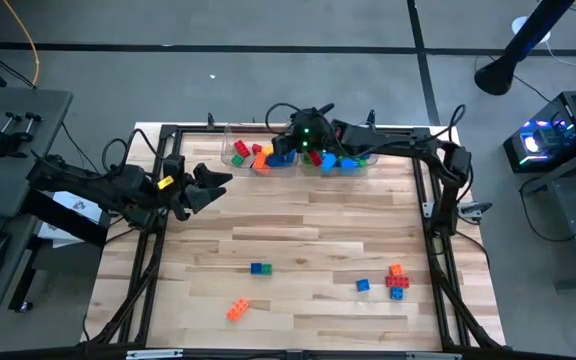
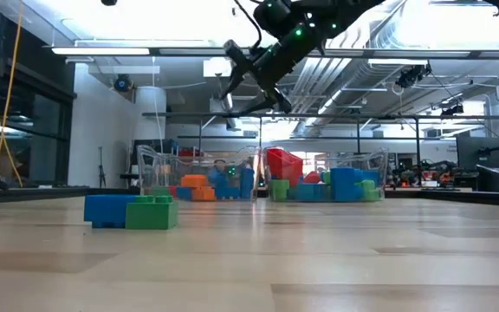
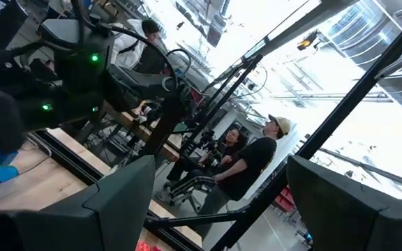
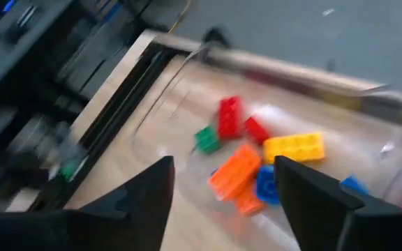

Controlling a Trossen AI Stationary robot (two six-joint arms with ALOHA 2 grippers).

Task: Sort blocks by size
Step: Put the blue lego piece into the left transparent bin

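Observation:
Two clear bins stand at the table's far edge. The left bin (image 1: 230,150) holds red, green, orange, yellow and blue blocks (image 4: 253,157), and the right bin (image 1: 368,162) holds red, blue and green ones (image 2: 323,184). My right gripper (image 4: 222,164) hangs open above the left bin with nothing between its fingers. Loose blocks lie on the near half of the table: a blue-green pair (image 1: 260,268), an orange one (image 1: 238,310), a blue one (image 1: 363,285) and an orange-red-blue cluster (image 1: 397,281). My left gripper (image 1: 218,182) waits open at the table's left, raised and holding nothing.
A black frame (image 1: 173,130) borders the table's sides and far edge. The middle of the wooden table top (image 1: 318,225) is bare. Beyond the table sit people (image 3: 257,157), seen in the left wrist view, among room equipment.

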